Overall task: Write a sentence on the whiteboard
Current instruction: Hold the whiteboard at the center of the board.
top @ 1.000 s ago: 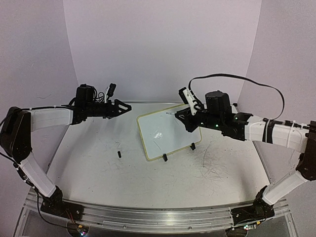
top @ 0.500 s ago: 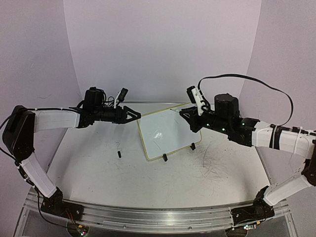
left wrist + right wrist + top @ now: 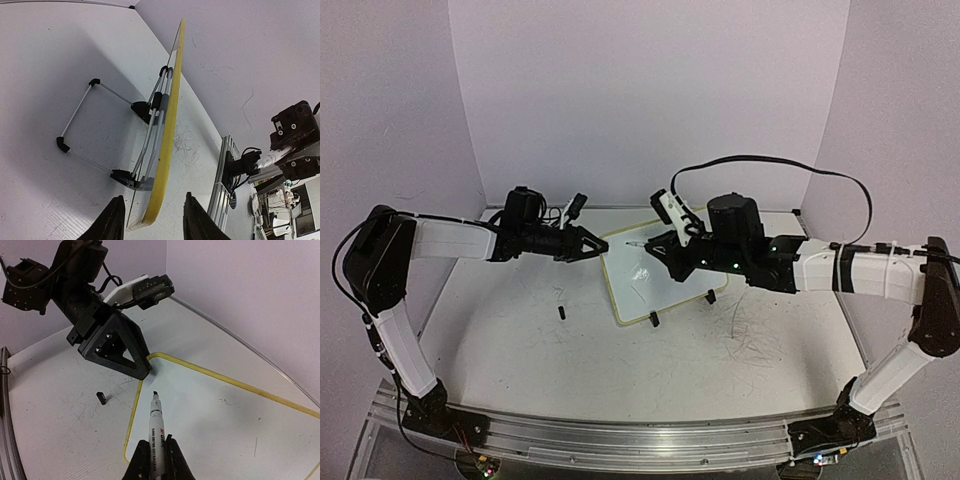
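Your left gripper (image 3: 154,200) holds its fingers spread on both sides of the whiteboard (image 3: 665,285) rim, likely to steady it. Your right gripper (image 3: 156,444) pinches the marker (image 3: 156,420), its tip near the board's corner. The board leans on the table (image 3: 520,340) between your arms. One board, one marker, one little black cap (image 3: 561,312), no words yet.

- Your top camera looks down from far back on the whole table (image 3: 520,340).
- Your left wrist camera sits close behind the whiteboard (image 3: 167,140), edge-on.
- Your right wrist camera looks along the marker (image 3: 156,425) at that board's front.
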`<action>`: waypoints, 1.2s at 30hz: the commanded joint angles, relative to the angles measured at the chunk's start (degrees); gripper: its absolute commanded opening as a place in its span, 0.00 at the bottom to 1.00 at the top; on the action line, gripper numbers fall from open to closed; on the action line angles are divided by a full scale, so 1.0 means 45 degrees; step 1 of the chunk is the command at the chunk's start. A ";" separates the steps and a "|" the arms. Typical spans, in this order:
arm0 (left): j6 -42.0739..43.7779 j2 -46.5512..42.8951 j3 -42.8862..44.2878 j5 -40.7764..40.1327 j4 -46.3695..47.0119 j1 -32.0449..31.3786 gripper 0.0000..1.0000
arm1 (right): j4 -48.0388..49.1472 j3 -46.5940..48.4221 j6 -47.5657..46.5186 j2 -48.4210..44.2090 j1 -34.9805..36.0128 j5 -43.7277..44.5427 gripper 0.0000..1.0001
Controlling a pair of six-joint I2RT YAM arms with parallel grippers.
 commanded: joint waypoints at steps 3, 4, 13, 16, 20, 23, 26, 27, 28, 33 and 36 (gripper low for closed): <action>0.0010 0.0342 0.1011 0.0387 0.0529 0.0029 0.37 | -0.0022 0.0483 -0.0279 0.0227 0.0260 0.0225 0.00; -0.0017 0.0438 0.1128 0.0416 0.0529 0.0053 0.36 | 0.0020 0.0439 -0.0277 0.0213 0.0263 0.0215 0.00; 0.0470 0.0857 0.1315 0.0745 0.0530 0.0127 0.19 | 0.0050 0.0051 -0.0353 -0.0124 0.0277 0.0524 0.00; 0.0765 0.0765 0.1191 0.0645 0.0529 0.0144 0.16 | 0.0050 -0.0102 -0.0551 -0.0198 0.0287 0.0255 0.00; 0.0901 0.0821 0.1182 0.0609 0.0529 0.0146 0.12 | 0.0149 -0.0261 -0.0706 -0.0179 0.0458 0.0260 0.00; 0.0995 0.0859 0.1164 0.0541 0.0529 0.0144 0.11 | 0.0120 -0.0216 -0.0483 -0.0011 0.0547 0.0753 0.00; 0.1094 0.0929 0.1158 0.0549 0.0529 0.0147 0.09 | 0.0039 -0.0054 -0.0266 0.0197 0.0594 0.0836 0.00; 0.1116 0.0937 0.1172 0.0550 0.0529 0.0146 0.08 | 0.0031 0.0006 -0.0262 0.0266 0.0667 0.0855 0.00; 0.1120 0.0943 0.1166 0.0561 0.0527 0.0146 0.07 | 0.0015 0.0100 -0.0304 0.0326 0.0728 0.0902 0.00; 0.1230 0.0856 0.1110 0.0547 0.0520 0.0146 0.06 | -0.0001 0.0576 -0.0524 0.0857 0.1123 0.1313 0.00; 0.1404 0.0860 0.1029 0.0519 0.0528 0.0146 0.03 | -0.0057 0.0957 -0.0345 0.1360 0.1196 0.1794 0.00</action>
